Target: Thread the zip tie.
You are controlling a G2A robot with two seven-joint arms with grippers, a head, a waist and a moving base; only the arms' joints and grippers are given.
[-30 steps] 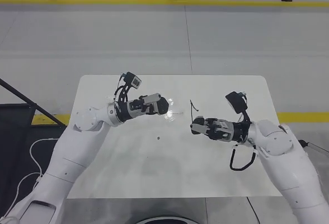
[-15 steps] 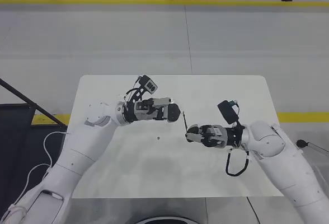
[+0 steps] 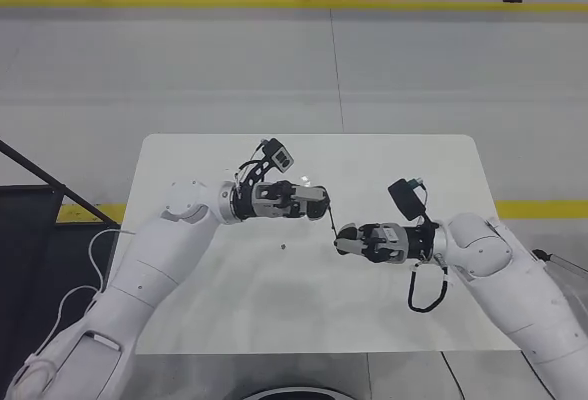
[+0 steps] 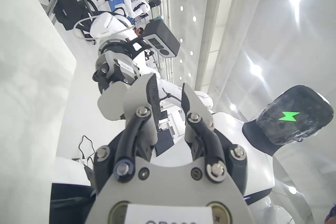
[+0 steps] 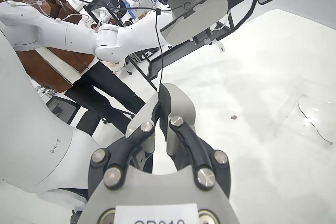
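Left pincer (image 4: 168, 89) (jaws apart) has neared the zip tie (image 5: 161, 51) clamped in right pincer (image 5: 160, 94).

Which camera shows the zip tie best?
The right wrist view: the zip tie stands long and clear from the right tool. The top view shows a tiny line; the left wrist view leaves it unclear.

White table (image 3: 274, 300) on pale grey floor (image 3: 174, 70), yellow stripe (image 3: 559, 209) alongside.
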